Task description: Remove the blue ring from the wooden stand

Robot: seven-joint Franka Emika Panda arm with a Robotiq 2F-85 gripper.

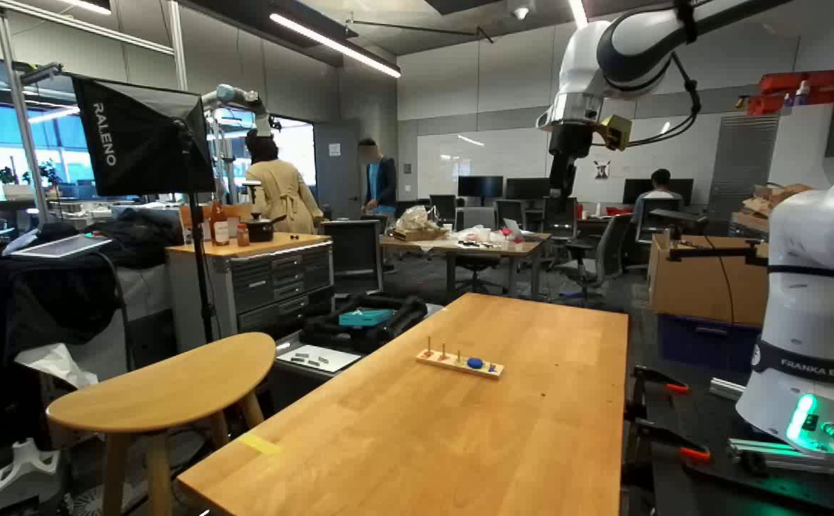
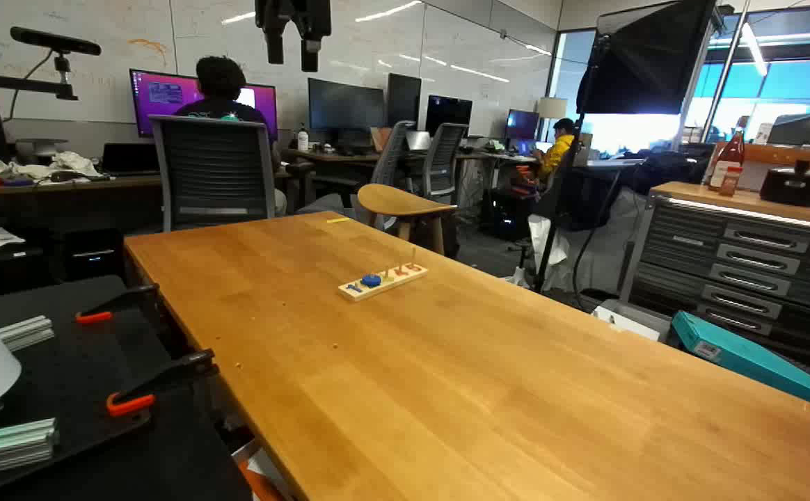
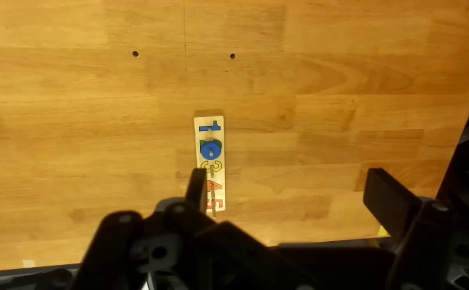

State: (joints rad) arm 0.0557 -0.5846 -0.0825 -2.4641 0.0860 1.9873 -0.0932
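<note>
Yellow tape (image 1: 261, 443) marks the near left of the wooden surface (image 1: 531, 444) in an exterior view. Farther along, the blue ring (image 3: 206, 148) encircles a peg (image 3: 211, 153) of the wooden stand (image 3: 218, 177) — partly covering a green 2 (image 3: 218, 143). Well above hangs the end effector (image 2: 292, 65), jaws parted wide. Far off, monitors (image 1: 480, 186) stand before a whiteboard (image 1: 531, 156).

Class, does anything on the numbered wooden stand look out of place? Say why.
Possibly the blue ring: in the wrist view it sits over the partly covered green 2 of the wooden stand, not the blue 1, so the colours look mismatched.
</note>
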